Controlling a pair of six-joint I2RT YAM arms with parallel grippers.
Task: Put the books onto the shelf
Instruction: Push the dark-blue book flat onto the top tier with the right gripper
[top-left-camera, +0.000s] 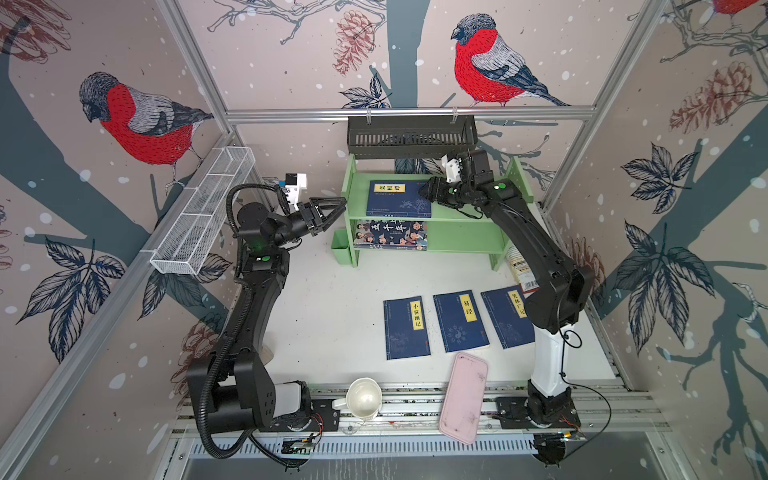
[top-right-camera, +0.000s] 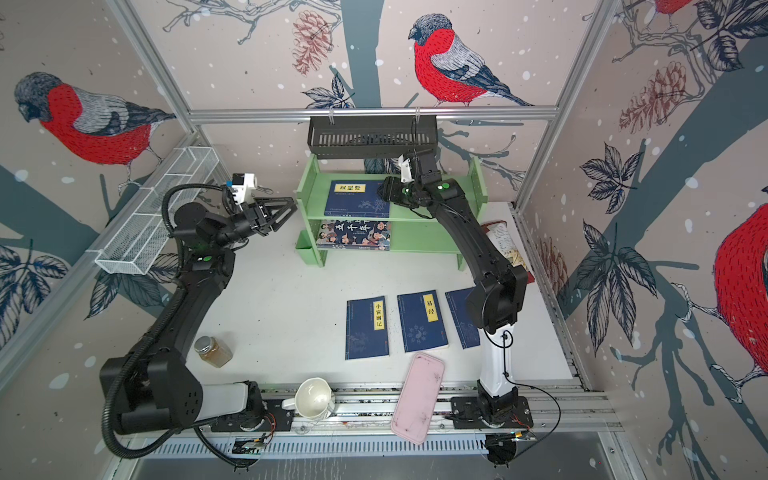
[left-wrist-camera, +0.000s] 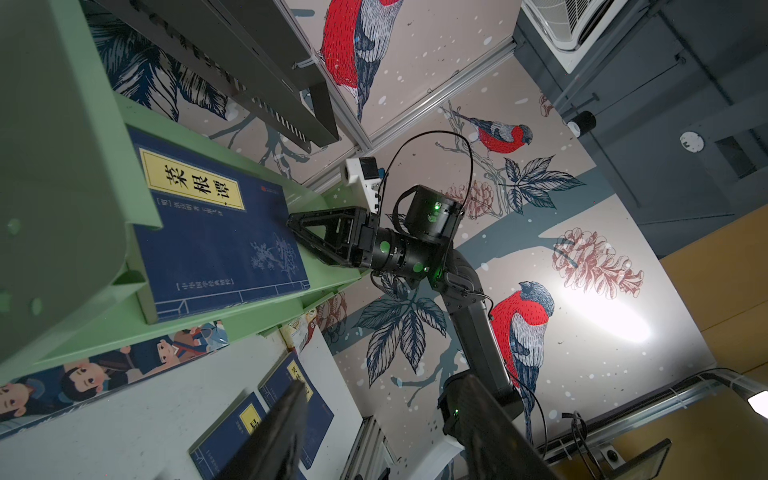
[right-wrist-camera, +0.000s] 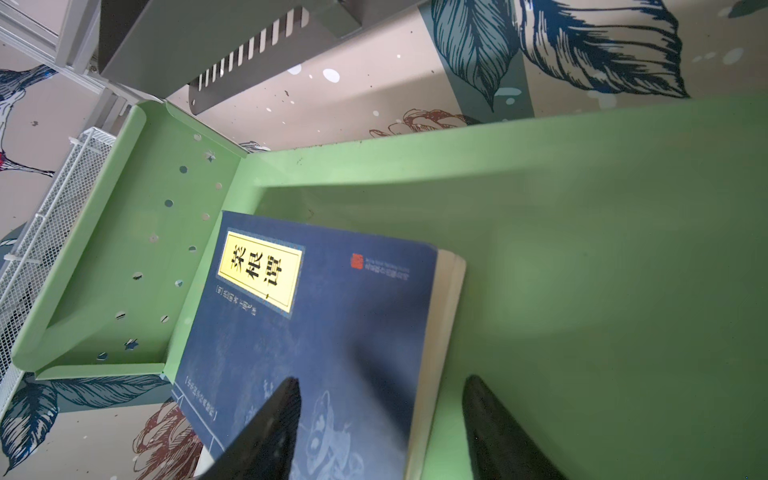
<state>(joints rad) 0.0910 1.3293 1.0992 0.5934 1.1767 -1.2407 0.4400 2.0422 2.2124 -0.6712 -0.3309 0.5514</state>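
Note:
The light green shelf stands at the back of the table. One navy book lies flat on its upper tier, and the cartoon book lies on the lower tier. Three more navy books lie side by side on the table in front. My right gripper is open at the upper book's right edge. In the right wrist view one finger hangs over the cover, the other over bare shelf. My left gripper hovers open and empty, left of the shelf.
A black slotted basket hangs just above the shelf. A white wire mesh basket lines the left wall. A pink tray and white mug sit at the front edge, a jar front left, a snack bag behind my right arm.

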